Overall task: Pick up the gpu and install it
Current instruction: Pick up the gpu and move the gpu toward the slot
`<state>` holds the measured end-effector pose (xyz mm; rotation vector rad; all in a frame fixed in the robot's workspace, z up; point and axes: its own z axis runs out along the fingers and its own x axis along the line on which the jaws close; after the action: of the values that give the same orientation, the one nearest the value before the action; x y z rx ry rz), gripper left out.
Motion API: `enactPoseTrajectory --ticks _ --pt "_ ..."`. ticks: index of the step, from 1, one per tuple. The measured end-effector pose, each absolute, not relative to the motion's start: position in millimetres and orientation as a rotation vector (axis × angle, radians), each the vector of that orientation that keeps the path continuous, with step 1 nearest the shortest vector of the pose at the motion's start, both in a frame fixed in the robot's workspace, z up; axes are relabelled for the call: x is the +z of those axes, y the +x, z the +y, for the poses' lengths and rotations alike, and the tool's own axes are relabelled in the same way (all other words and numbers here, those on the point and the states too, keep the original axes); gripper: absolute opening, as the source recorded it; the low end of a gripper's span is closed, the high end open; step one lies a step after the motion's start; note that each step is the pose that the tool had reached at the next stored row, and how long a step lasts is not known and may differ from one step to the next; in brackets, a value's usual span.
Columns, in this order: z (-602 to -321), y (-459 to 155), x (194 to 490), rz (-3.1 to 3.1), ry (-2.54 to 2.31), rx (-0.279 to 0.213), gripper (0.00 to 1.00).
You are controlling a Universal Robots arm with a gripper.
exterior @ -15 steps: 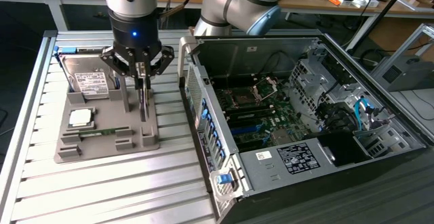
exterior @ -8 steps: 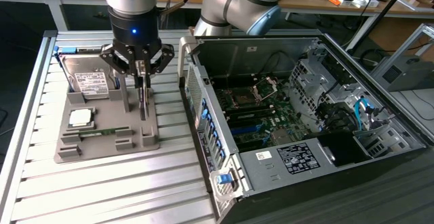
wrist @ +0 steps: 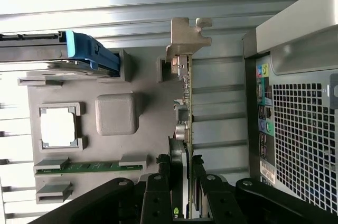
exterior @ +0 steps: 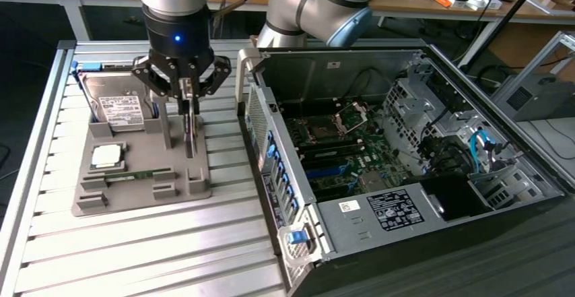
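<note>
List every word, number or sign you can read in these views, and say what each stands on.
Nothing is clear enough to quote.
White label on the hard drive: print too small.
Black-and-white sticker on the metal cover inside the computer case: too small.
Small white sticker beside it: blurred.
Rear-panel label on the case: blurred.

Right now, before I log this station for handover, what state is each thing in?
gpu: upright in the claw, clear of the grey holder.
claw: astride the gpu's top edge.
hard drive: propped up, leaning.
memory stick: on edge in its slot.
processor: flat in its recess.
computer case: side panel off.
</note>
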<state>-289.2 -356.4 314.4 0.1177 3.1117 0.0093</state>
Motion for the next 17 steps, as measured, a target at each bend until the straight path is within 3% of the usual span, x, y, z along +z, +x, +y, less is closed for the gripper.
enactPoseTrajectory --ticks 17 --pt "-356.4 -289.2 322.3 3.112 0.118 0.009 0.27"
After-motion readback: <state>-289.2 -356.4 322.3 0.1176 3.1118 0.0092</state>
